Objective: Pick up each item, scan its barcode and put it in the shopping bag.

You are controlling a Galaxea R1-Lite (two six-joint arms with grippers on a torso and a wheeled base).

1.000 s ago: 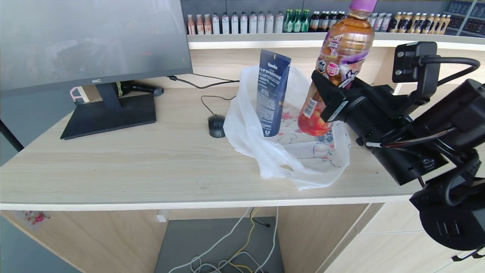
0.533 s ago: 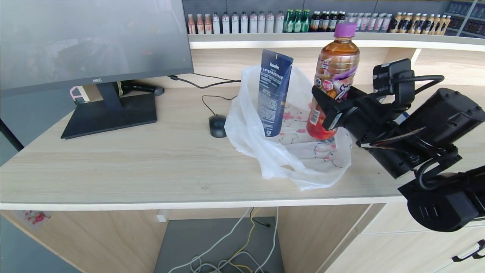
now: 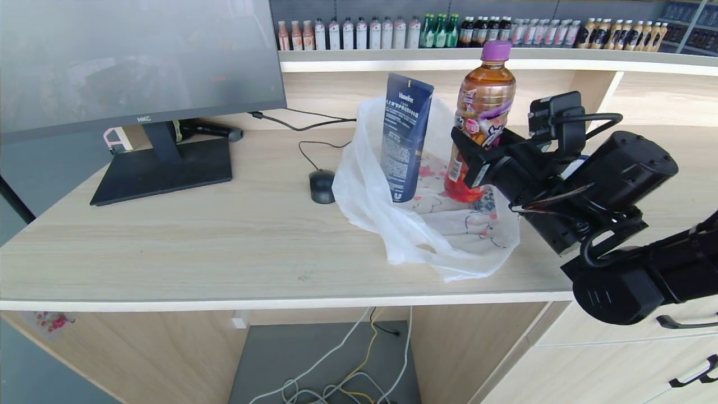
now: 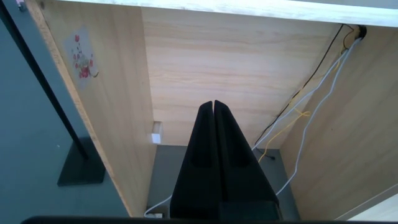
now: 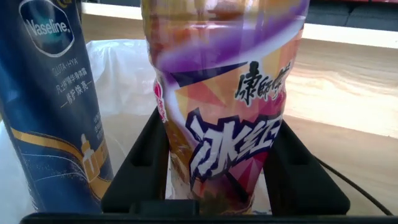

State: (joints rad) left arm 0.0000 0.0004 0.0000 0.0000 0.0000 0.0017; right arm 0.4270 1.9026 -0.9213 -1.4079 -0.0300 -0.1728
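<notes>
Head view: the right gripper (image 3: 481, 152) clamps an upright clear plastic bottle of amber tea with a purple cap (image 3: 486, 106) over the open white plastic shopping bag (image 3: 449, 241), beside a dark blue tube (image 3: 405, 140) standing in the bag. Whether the bottle's base touches the bag is unclear. Left wrist view: the left gripper (image 4: 214, 143), jaws pressed together and empty, sits below the pale wooden counter (image 3: 224, 235). The right wrist view cuts off the bottle's cap.

Monitor (image 3: 134, 56) and mouse (image 3: 322, 187) sit on the wooden counter (image 3: 196, 241), bottles (image 3: 392, 32) shelved behind.
</notes>
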